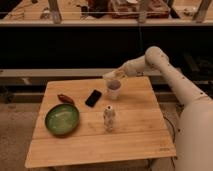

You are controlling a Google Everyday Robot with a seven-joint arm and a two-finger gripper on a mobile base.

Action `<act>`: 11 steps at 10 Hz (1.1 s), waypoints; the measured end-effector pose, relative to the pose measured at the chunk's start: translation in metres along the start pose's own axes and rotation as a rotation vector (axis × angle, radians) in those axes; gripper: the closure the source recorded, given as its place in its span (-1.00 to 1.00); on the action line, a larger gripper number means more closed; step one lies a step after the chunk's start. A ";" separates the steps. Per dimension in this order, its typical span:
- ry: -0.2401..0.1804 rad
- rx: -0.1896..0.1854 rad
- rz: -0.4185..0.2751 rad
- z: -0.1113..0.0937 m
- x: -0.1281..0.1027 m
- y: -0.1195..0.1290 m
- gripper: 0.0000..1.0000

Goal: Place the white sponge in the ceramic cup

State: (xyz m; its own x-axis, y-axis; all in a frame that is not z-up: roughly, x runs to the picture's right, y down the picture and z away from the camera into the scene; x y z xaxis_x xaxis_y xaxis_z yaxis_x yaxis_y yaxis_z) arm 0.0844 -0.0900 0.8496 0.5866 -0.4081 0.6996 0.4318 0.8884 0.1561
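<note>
The ceramic cup (114,90) is small, white and tapered, and stands upright at the back middle of the wooden table (135,135). My gripper (115,76) reaches in from the right and hovers just above the cup's rim. It is shut on the white sponge (108,76), a pale flat pad that sticks out to the left of the gripper, above and slightly left of the cup. The sponge is in the air and touches neither the cup nor the table.
A small whitish bottle (109,119) stands upright in front of the cup. A green bowl (62,119) sits at the left. A black phone (93,98) lies left of the cup, with a reddish-brown item (65,98) beyond it. A dark shelf runs behind the table.
</note>
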 end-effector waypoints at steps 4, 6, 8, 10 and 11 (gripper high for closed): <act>-0.004 -0.010 -0.004 -0.011 0.003 0.008 0.89; -0.007 -0.013 0.004 -0.015 0.005 0.012 0.67; -0.025 -0.027 0.006 -0.013 0.003 0.012 0.19; -0.025 -0.029 0.005 -0.012 0.003 0.011 -0.17; -0.024 -0.030 0.006 -0.012 0.003 0.011 -0.36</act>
State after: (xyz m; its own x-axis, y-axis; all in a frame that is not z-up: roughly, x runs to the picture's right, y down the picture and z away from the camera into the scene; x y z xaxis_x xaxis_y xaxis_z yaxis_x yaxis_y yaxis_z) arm 0.0999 -0.0838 0.8452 0.5726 -0.3971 0.7173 0.4492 0.8838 0.1308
